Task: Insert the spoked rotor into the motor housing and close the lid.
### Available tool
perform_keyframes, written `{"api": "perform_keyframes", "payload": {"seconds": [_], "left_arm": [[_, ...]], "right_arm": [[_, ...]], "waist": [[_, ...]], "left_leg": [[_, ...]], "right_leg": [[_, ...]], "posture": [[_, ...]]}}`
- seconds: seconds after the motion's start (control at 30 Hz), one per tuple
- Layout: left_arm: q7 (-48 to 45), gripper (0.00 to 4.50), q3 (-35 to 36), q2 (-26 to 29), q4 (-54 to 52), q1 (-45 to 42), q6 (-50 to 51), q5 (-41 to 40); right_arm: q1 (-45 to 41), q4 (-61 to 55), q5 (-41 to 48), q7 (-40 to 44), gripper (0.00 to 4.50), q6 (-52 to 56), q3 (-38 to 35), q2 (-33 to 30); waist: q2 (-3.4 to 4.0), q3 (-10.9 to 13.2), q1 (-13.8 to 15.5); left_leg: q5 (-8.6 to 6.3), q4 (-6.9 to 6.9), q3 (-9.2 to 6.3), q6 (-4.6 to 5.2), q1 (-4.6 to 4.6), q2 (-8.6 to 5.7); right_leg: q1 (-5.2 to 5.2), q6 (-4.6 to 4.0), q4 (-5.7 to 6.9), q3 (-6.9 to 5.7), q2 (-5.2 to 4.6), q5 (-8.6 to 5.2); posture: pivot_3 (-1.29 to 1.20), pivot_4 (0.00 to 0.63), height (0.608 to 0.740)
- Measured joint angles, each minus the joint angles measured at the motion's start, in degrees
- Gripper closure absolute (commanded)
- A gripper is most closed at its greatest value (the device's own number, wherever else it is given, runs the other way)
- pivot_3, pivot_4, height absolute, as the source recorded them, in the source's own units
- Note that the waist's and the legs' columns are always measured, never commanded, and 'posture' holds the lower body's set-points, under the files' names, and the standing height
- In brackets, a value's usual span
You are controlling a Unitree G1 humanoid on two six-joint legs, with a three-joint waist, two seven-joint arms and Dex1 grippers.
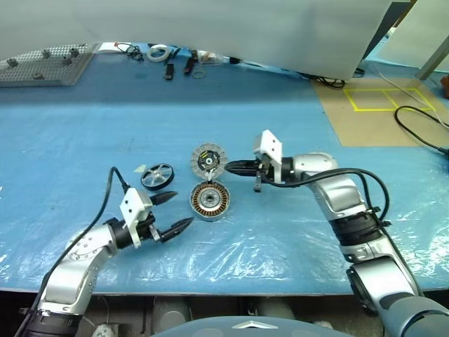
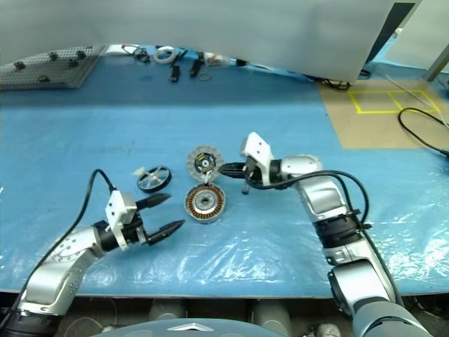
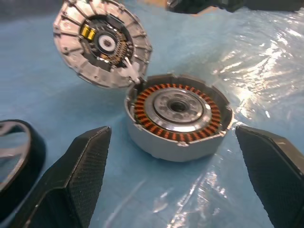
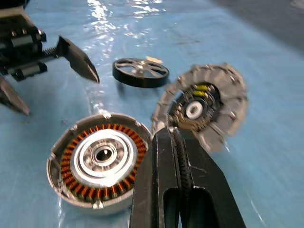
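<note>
The motor housing (image 1: 210, 201) lies on the blue sheet with its copper windings facing up and a round silver hub inside them. Behind it the lid (image 1: 208, 160) stands tilted on edge, its ribbed face with the dark hub towards me and its lower edge at the housing's rim. The spoked rotor (image 1: 157, 175) lies flat to the left of both. My right gripper (image 1: 228, 167) is shut, pointing left, with its tips at the lid's right rim; I cannot tell if they touch. My left gripper (image 1: 181, 209) stands open and empty just left of the housing, which shows between its fingers (image 3: 80, 175) in the left wrist view.
A grey perforated plate (image 1: 42, 63) lies at the back left. Cables and small parts (image 1: 168, 60) sit along the back. A brown board with yellow tape (image 1: 379, 105) and a black cable (image 1: 421, 130) are at the right. The table's front edge runs just below my arms.
</note>
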Motion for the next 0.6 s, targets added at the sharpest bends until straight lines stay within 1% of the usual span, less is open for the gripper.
{"api": "perform_keyframes", "payload": {"seconds": [0.1,0.23,0.27,0.33,0.4,0.43,0.6], "left_arm": [[-0.53,0.07,1.09,1.0,1.05,-1.14,0.0,-0.28],[-1.54,0.07,1.91,1.78,5.02,-3.07,-0.1,-0.27],[-1.79,0.07,2.14,1.97,5.86,-3.59,-0.18,-0.26],[-2.31,0.07,2.31,2.08,7.74,-5.32,-0.64,-0.12],[-2.64,0.07,2.43,2.08,9.41,-6.39,-1.35,0.14],[-2.7,0.07,2.55,2.05,10.53,-6.78,-1.74,0.3],[-3.09,0.07,2.77,2.05,13.16,-7.15,-1.9,0.46]], "right_arm": [[4.65,-4.38,1.57,-1.3,4.48,2.47,-2.73,-2.99],[11.17,-7.92,0.96,-3.81,4.48,2.95,-4.01,-6.23],[11.93,-8.34,0.92,-4.43,4.3,3.16,-4.11,-6.29],[13.83,-10.21,0.93,-6.07,3.87,3.42,-4.44,-6.35],[15.51,-11.69,0.93,-7.1,3.28,3.16,-4.44,-6.35],[16.29,-12.09,1.06,-7.45,2.89,3.18,-4.41,-6.35],[17.53,-14.58,2.96,-7.81,1.21,4.16,-4.41,-6.42]], "waist": [[0.0,0.0,0.04],[0.0,0.01,0.06],[0.01,0.01,-0.06],[0.01,0.01,-0.14],[0.01,0.01,-0.13],[0.01,0.01,-0.12],[0.01,0.01,-0.06]], "left_leg": [[0.0,-0.03,0.0,0.0,0.01,-0.03],[0.0,-0.03,0.0,0.0,0.01,-0.02],[0.0,-0.01,0.01,0.0,0.01,-0.02],[0.0,0.0,0.03,0.0,-0.03,-0.05],[0.0,0.03,0.03,0.0,-0.01,-0.06],[0.0,0.04,0.03,0.01,-0.01,-0.06],[0.0,0.04,0.0,0.01,-0.01,-0.05]], "right_leg": [[0.0,0.08,-0.03,0.0,0.0,0.05],[0.0,0.04,-0.04,0.0,0.0,0.02],[0.0,-0.02,-0.04,0.0,0.02,-0.01],[0.01,-0.02,-0.04,0.0,0.02,-0.02],[0.01,-0.02,-0.04,0.01,0.02,-0.02],[0.01,-0.02,-0.04,0.01,0.02,-0.02],[0.0,-0.01,-0.04,0.01,0.01,-0.02]], "posture": [[0.0,0.15,0.74],[0.0,0.15,0.74],[0.0,0.15,0.74],[0.0,0.15,0.74],[0.0,0.15,0.74],[0.0,0.15,0.74],[0.0,0.15,0.74]]}}
